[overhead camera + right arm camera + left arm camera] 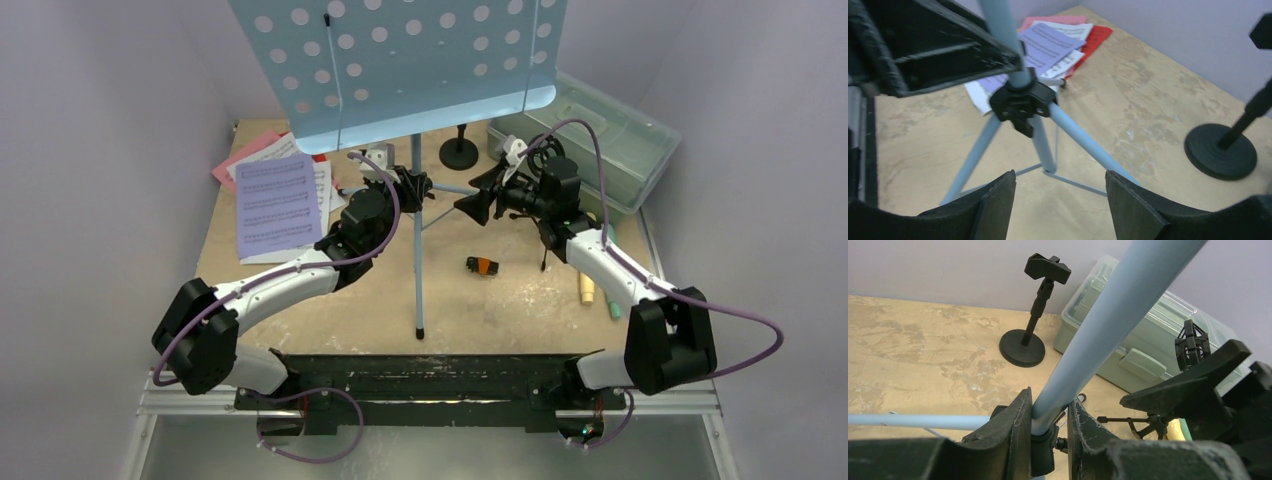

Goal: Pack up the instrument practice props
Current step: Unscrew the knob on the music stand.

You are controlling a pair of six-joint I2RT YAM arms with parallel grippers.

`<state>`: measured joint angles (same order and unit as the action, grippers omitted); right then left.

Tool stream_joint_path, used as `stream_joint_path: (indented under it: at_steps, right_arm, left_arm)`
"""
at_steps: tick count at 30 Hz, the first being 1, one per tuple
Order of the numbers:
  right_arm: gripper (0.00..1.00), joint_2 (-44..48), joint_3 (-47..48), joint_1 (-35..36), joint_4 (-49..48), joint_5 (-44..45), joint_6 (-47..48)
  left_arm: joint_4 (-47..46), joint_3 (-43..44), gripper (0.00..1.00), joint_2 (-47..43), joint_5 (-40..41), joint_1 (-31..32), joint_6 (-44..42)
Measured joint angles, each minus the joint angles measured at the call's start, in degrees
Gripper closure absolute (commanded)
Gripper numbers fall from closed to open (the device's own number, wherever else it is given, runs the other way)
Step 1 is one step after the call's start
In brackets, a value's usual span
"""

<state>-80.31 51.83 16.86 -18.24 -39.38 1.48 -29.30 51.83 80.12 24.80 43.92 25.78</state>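
Two arms at the stand (400, 70), upright mid table (500, 300): my left gripper (1048, 412) clamps its vertical pole (1108, 315) just above the hub (1020, 102), my right gripper (1060, 200) hangs open, empty, hub just ahead of its jaws.

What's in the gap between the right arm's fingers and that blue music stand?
Nothing: the right wrist view shows only tabletop and the stand's own legs and braces between the open fingers and the stand's black hub.
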Motion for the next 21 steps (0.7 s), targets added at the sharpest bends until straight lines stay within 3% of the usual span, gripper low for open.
stream_joint_path:
  at_steps: [4,11,16,21]
  right_arm:
    - [0.24,2.1,0.0,0.5,-1.2,-4.0,-3.2]
    - [0.10,-0.7,-1.2,0.4,-9.5,-6.2,-20.7]
    - [0.10,-2.3,-2.5,0.4,-14.4,-4.6,-34.3]
    - [0.17,-5.3,-2.5,1.2,-16.7,-2.1,-41.0]
  left_arm:
    - [0.0,0.0,1.00,0.0,-0.1,0.0,0.0]
    - [0.2,0.0,1.00,-0.1,-0.3,0.0,0.0]
    - [0.3,0.0,1.00,-0.1,-0.4,0.0,0.0]
    - [0.3,0.0,1.00,-0.1,-0.5,0.0,0.0]
